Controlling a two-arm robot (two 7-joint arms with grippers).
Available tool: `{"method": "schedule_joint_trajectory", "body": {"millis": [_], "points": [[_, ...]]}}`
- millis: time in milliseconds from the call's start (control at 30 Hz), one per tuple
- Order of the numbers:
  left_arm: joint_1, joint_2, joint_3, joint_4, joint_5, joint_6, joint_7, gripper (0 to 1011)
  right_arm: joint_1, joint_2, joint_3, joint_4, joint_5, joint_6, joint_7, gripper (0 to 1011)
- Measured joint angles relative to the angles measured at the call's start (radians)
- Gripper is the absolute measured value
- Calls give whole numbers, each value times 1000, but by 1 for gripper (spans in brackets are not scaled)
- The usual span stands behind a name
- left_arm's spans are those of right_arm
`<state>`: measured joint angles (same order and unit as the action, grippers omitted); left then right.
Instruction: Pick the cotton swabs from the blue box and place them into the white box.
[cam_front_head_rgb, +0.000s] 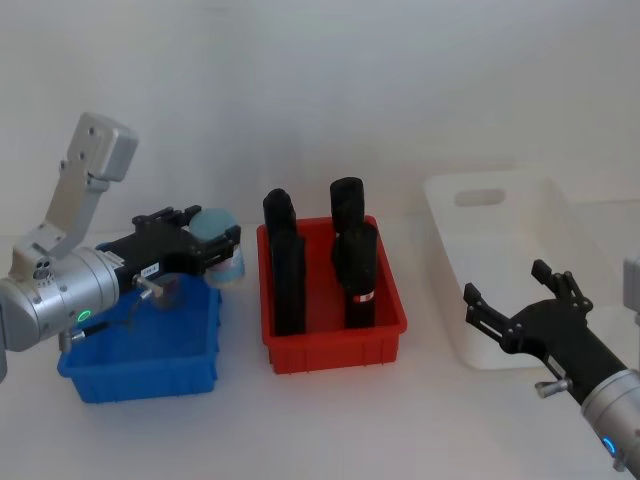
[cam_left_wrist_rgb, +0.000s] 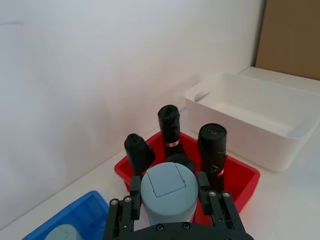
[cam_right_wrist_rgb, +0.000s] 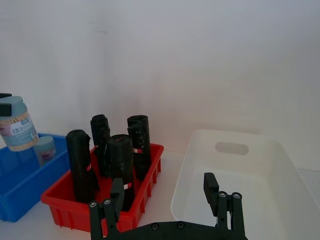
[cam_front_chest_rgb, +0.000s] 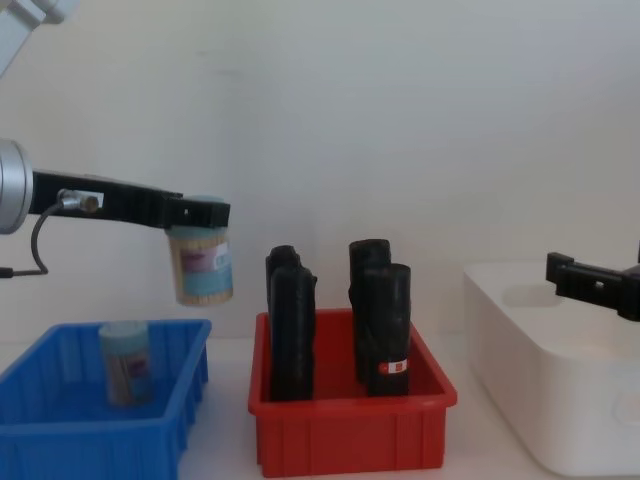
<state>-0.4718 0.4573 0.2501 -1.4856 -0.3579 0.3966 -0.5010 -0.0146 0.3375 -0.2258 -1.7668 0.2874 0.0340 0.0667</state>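
left gripper (cam_front_chest_rgb: 200, 213) clamped on jar (cam_front_chest_rgb: 202, 268) at its lid, jar upright, above blue box (cam_front_chest_rgb: 60, 440) 2 o'clock corner | white box (cam_front_chest_rgb: 520, 380) at 3 o'clock from jar, red bin (cam_front_chest_rgb: 350, 435) between | right gripper (cam_front_head_rgb: 510, 285) open at white box's 6 o'clock edge, nearer it | second jar (cam_front_chest_rgb: 125, 362) standing in blue box

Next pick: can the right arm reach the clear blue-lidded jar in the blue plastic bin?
Doubtful: right gripper sits by white tub; tall black rolls in red bin and left gripper intervene.
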Motion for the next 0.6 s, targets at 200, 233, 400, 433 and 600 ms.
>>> {"method": "schedule_joint_trajectory", "body": {"millis": [200,233,400,433,600], "points": [[-22,-6,7,-17,-12,29,-68,669,0,0,0,0,0,0,0,1001],[-31,-10,10,-19,-14,37,-87,669,0,0,0,0,0,0,0,1001],[-56,-22,21,-18,-17,68,-148,669,0,0,0,0,0,0,0,1001],[-65,-27,26,-15,-17,76,-165,669,0,0,0,0,0,0,0,1001],[-90,-40,38,-7,-16,103,-213,669,0,0,0,0,0,0,0,1001]]}}
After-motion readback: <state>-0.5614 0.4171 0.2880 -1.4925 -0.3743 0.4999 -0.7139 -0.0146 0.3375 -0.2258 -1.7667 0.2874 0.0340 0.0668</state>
